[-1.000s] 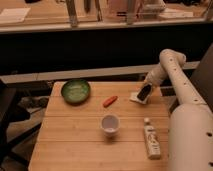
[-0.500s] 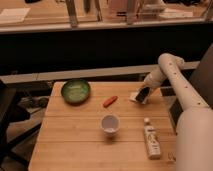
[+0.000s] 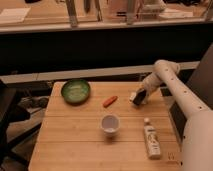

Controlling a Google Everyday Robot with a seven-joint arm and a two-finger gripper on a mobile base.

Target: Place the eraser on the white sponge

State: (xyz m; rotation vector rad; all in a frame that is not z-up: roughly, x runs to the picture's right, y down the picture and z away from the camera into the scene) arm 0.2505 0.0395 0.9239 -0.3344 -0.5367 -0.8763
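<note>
My gripper is at the far right of the wooden table, at the end of the white arm that reaches in from the right. It is low over the table and looks dark. A small flat white sponge lies right against its left side, partly covered by it. I cannot pick out the eraser as a separate thing. The dark shape at the sponge may be the eraser or the gripper's own fingers.
A green bowl stands at the back left. A red-orange oblong thing lies left of the sponge. A white cup stands mid-table. A white bottle lies at the front right. A dark chair is beyond the table's left edge.
The arm's elbow has sunk and shifted slightly left. The gripper stays at the white sponge, a touch lower and further left than before.
</note>
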